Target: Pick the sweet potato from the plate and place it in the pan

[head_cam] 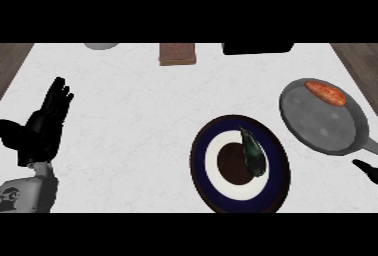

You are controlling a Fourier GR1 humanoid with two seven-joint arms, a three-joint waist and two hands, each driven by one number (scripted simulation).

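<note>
An orange sweet potato (325, 92) lies in the grey pan (321, 120) at the right, near its far rim. The round plate (238, 163), dark blue with a white ring and brown centre, sits at the lower middle; a dark green elongated thing (253, 155) lies on it. My left hand (43, 125) stands at the far left with fingers straight and pointing up, holding nothing. Only a small black part of my right hand (367, 169) shows at the right edge, just below the pan's handle; its fingers are out of view.
At the counter's far edge stand a brown block (178, 54), a black object (258, 48) and a pale round thing (101, 45). Dark wooden floor shows beyond the counter's left and right sides.
</note>
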